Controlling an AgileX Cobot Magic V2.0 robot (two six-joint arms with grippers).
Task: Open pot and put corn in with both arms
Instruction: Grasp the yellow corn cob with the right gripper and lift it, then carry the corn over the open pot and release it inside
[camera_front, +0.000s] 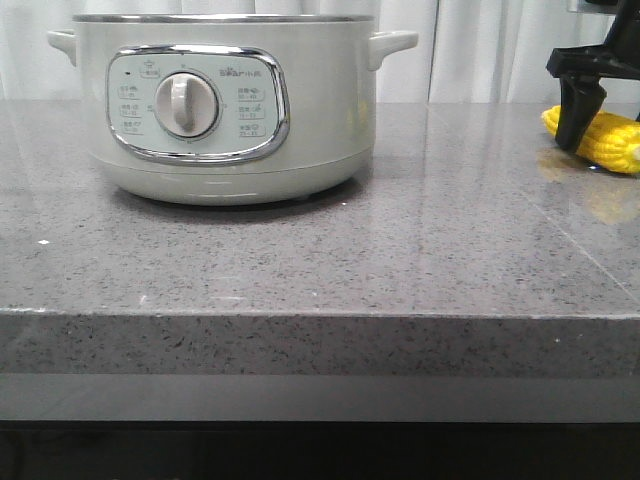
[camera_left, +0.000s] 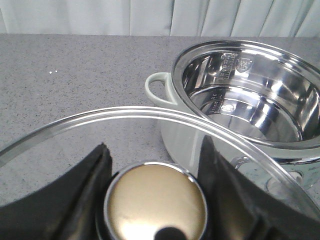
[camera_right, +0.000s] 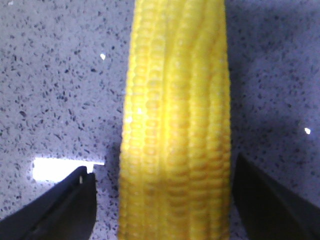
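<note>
The pale-green pot (camera_front: 225, 110) stands at the back left of the counter with no lid on it; its steel inside (camera_left: 250, 95) shows empty. My left gripper (camera_left: 155, 190) is shut on the gold knob (camera_left: 156, 205) of the glass lid (camera_left: 60, 145) and holds the lid beside the pot, off it. This gripper is out of the front view. The yellow corn (camera_front: 610, 140) lies on the counter at the far right. My right gripper (camera_front: 578, 135) is down over it, open, with a finger on each side of the cob (camera_right: 175, 125) and a gap at only one.
The grey speckled stone counter (camera_front: 400, 250) runs wide in front of the pot, with its front edge near the camera. A white curtain (camera_front: 480, 50) hangs behind. The pot's side handle (camera_left: 157, 87) points toward the held lid.
</note>
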